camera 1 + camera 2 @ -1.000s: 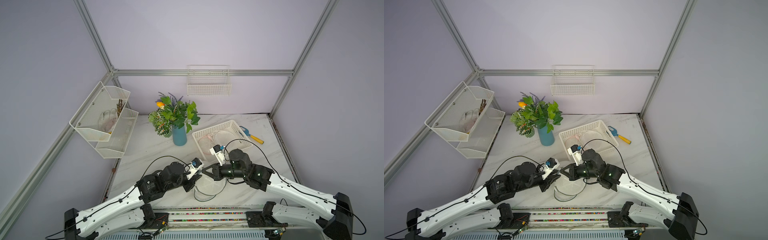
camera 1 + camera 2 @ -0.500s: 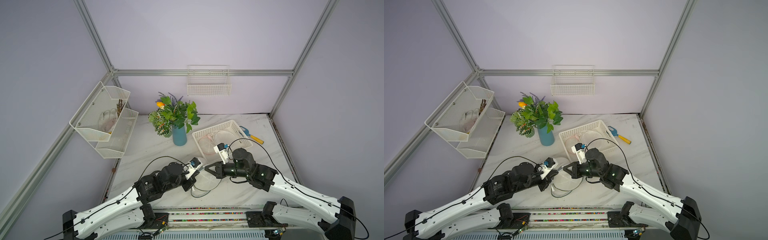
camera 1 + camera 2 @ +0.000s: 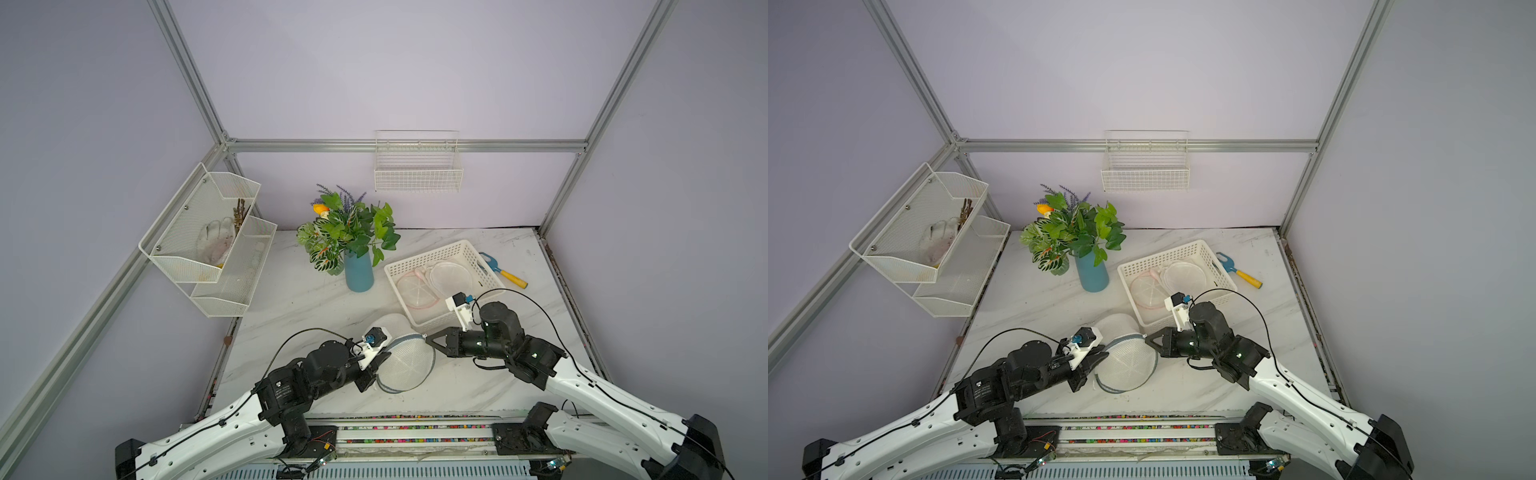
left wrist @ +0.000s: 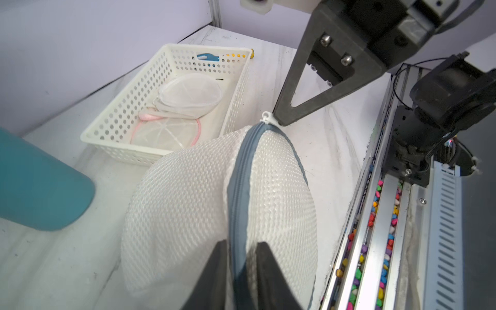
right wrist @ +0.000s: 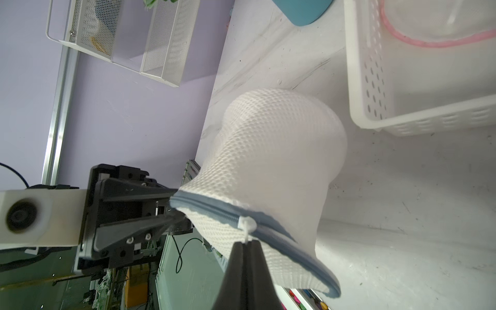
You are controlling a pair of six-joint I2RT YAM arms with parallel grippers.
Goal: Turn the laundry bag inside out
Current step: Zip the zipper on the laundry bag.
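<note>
The laundry bag (image 3: pixel 409 365) (image 3: pixel 1127 368) is white mesh with a grey zip band and hangs stretched between both grippers near the table's front, its rounded end (image 5: pixel 279 126) low toward the marble. My right gripper (image 5: pixel 245 243) (image 3: pixel 428 338) is shut on the small white zip pull (image 5: pixel 247 222) (image 4: pixel 267 116). My left gripper (image 4: pixel 240 243) (image 5: pixel 179 204) (image 3: pixel 1100 357) stands open a little. Its fingers sit astride the grey zip band (image 4: pixel 239 188) at the bag's opposite rim.
A white perforated basket (image 3: pixel 440 253) with other mesh bags stands just behind the right gripper. A teal vase with plants (image 3: pixel 359 272) is behind the bag. A blue and yellow trowel (image 3: pixel 503 272) lies at the right. Wire shelves (image 3: pixel 208 241) hang on the left wall.
The right gripper has drawn the zip pull to the right, stretching the bag taut off the table. The left gripper closed at the rim and has since parted its fingers.
</note>
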